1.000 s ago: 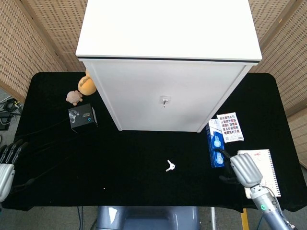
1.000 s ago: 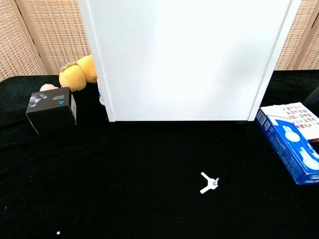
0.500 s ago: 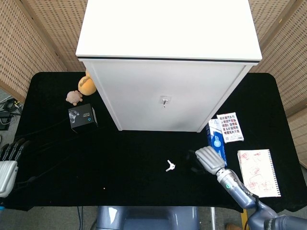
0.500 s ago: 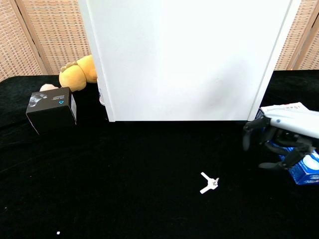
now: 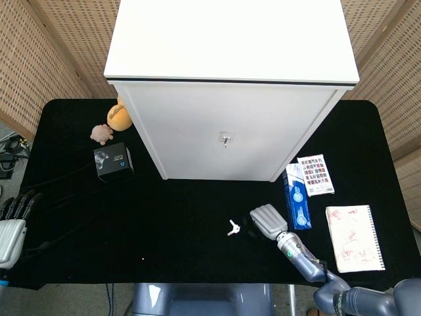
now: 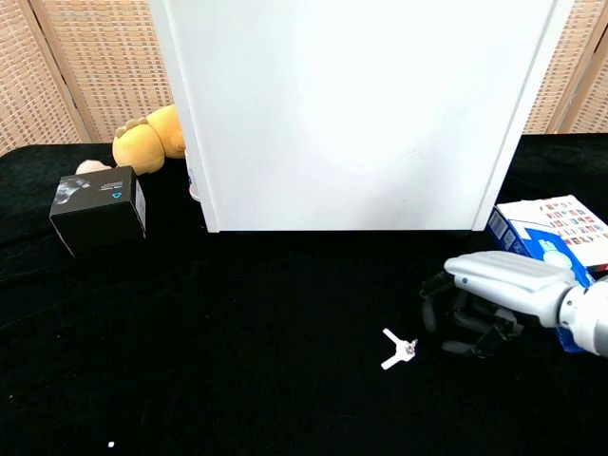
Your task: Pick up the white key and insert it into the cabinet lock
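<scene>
The small white key [image 5: 233, 228] [image 6: 398, 350] lies flat on the black table, in front of the white cabinet [image 5: 230, 125] [image 6: 356, 114]. The cabinet's lock [image 5: 225, 138] sits in the middle of its front door, with something small and metallic in it. My right hand [image 5: 266, 221] [image 6: 489, 302] hovers just right of the key, palm down, with its dark fingers curled downward and nothing in them; it does not touch the key. My left hand [image 5: 12, 227] hovers at the table's left edge, fingers apart and empty.
A blue box [image 5: 297, 197] [image 6: 556, 285] lies right of my right hand, with a printed card [image 5: 315, 174] and a notebook [image 5: 355, 237] beyond. A black box [image 5: 113, 160] [image 6: 98, 207] and plush toys [image 5: 118, 116] [image 6: 147, 141] stand at the cabinet's left.
My right hand has travelled leftward across the table, from near the notebook past the blue box to just beside the key. The key and my left hand have stayed put.
</scene>
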{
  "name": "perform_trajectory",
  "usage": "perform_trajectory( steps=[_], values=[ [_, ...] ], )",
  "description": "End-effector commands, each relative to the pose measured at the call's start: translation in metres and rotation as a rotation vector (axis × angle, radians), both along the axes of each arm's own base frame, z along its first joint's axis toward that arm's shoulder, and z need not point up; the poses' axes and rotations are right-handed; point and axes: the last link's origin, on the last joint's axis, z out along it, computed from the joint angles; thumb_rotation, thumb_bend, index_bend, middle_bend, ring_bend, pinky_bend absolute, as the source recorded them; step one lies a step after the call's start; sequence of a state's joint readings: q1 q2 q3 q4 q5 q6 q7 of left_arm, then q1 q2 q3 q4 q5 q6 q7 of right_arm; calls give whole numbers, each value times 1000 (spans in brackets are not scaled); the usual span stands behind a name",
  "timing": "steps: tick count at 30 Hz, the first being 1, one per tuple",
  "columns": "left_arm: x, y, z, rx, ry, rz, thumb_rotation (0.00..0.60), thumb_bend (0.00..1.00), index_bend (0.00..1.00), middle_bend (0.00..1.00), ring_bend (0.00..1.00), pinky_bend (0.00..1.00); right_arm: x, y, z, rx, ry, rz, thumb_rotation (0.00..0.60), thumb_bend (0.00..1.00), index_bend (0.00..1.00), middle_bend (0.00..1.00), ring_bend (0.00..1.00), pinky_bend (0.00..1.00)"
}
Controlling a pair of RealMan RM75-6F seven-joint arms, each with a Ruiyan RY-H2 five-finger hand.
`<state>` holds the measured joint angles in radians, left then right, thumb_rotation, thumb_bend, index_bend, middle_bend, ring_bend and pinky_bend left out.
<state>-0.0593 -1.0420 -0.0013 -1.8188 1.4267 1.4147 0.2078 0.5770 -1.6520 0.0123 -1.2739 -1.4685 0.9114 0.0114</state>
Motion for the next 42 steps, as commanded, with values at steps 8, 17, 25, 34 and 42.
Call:
perform_trajectory(
  steps=[8,17,25,34,42],
  values=[
    [-2,2,0,-1,0,9,600,0,0,0,0,0,8,1,-18,16,-8,8,600,543,546,939,937,1000],
    [-3,2,0,-2,-3,13,600,0,0,0,0,0,9,-1,-25,3,-18,-8,600,543,551,939,937,1000],
    [-3,3,0,-4,-3,14,600,0,0,0,0,0,13,-4,-21,-11,-46,-11,600,543,552,939,937,1000],
    [-3,2,-1,-5,1,14,600,0,0,0,0,0,17,-8,-26,8,-32,-23,600,545,552,939,937,1000],
    [-4,3,-1,-3,1,18,600,0,0,0,0,0,19,-8,-31,24,-21,-21,600,546,551,939,937,1000]
  ],
)
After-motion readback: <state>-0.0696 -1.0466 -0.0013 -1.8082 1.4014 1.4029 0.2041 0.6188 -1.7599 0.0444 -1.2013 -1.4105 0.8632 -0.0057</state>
